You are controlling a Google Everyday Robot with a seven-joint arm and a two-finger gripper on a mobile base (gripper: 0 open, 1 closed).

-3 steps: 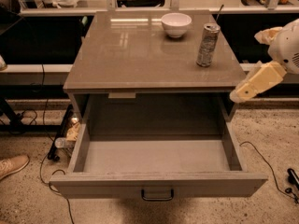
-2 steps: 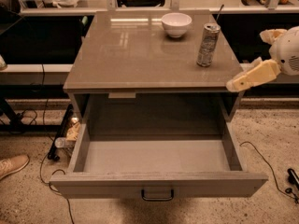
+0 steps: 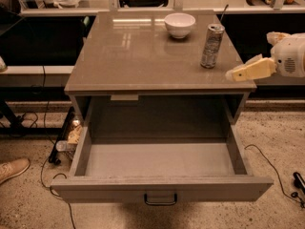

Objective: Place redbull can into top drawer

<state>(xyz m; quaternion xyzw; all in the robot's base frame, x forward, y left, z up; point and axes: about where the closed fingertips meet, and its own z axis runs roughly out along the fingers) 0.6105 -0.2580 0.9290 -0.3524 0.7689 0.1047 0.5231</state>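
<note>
Nearest the camera, the top drawer (image 3: 95, 189) is seen pulled wide open, its dark handle (image 3: 160, 200) centred on the front and its inside bare. Behind and above it, the grey table (image 3: 128, 51) is shown. At the table's right edge, the cream end effector (image 3: 237, 74) is held low, pointing left; nothing is gripped by it, and it is wide open. Just beyond it, apart from it, the redbull can (image 3: 211, 46) is stood upright on the table. Farthest back, a white bowl (image 3: 179, 25) is set. The reach toward the can is judged to be in hand; a grasp around the can is called for next.
</note>
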